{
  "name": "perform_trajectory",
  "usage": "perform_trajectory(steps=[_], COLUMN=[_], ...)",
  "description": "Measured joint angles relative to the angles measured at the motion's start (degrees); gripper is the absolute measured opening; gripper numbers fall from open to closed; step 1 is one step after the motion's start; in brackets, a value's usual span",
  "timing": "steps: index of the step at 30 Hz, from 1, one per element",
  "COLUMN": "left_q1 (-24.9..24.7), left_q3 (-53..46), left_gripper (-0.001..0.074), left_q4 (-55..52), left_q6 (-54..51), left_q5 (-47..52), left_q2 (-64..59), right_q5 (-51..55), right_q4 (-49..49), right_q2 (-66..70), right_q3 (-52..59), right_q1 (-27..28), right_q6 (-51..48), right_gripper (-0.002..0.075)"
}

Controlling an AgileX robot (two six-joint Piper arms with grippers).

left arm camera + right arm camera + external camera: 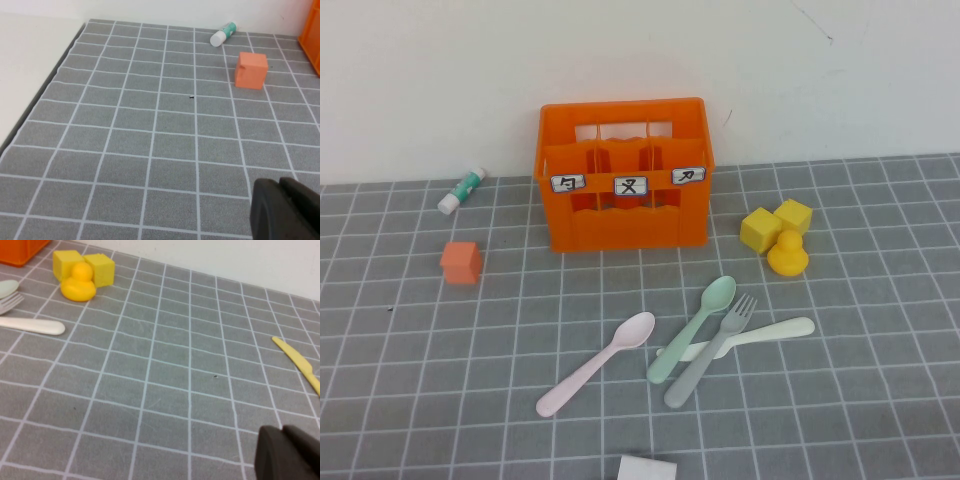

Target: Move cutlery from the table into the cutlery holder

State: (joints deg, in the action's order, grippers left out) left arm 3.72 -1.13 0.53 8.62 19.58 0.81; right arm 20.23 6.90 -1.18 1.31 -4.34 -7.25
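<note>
The left gripper point(285, 210) shows only as a dark shape at the edge of its wrist view, closed on nothing, hanging over bare table point(150, 150) on the left side. The right gripper point(290, 452) is likewise closed and empty, held up over the right side of the table, well apart from the cutlery.

Nothing has gone into the cutlery holder point(623, 172) yet, as far as its open compartments show; it stands at the far middle of the table, its three white labels facing near. All the sorting looks still to be done.

In front of it, near the middle, lie four pieces: one pale pink spoon point(596, 363) to the left, one mint green spoon point(692, 329), one grey fork point(711, 351) just right of it, and one cream-white knife point(740, 338) crossing under both. A fifth piece, one yellow knife point(299, 364), lies far right, seen only from the right wrist.

Other things: one glue stick point(461, 190), one small orange cube point(461, 262), two yellow blocks point(776, 224), one yellow duck point(787, 254).
</note>
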Motion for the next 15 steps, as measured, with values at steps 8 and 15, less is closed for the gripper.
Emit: perform_trajectory(steps=[8,15], left_q1=[0.0,0.0], left_q3=[0.0,0.0], left_gripper=[-0.0001,-0.0001], left_q4=[0.0,2.8], left_q6=[0.0,0.1], left_q5=[0.0,0.0], left_q2=[0.0,0.0], right_q5=[0.0,0.0], right_q4=[0.0,0.0], right_q2=[0.0,0.0], right_q3=[0.0,0.0], right_q1=[0.0,0.0], right_q6=[0.0,0.0], right_gripper=[-0.0003,-0.0003])
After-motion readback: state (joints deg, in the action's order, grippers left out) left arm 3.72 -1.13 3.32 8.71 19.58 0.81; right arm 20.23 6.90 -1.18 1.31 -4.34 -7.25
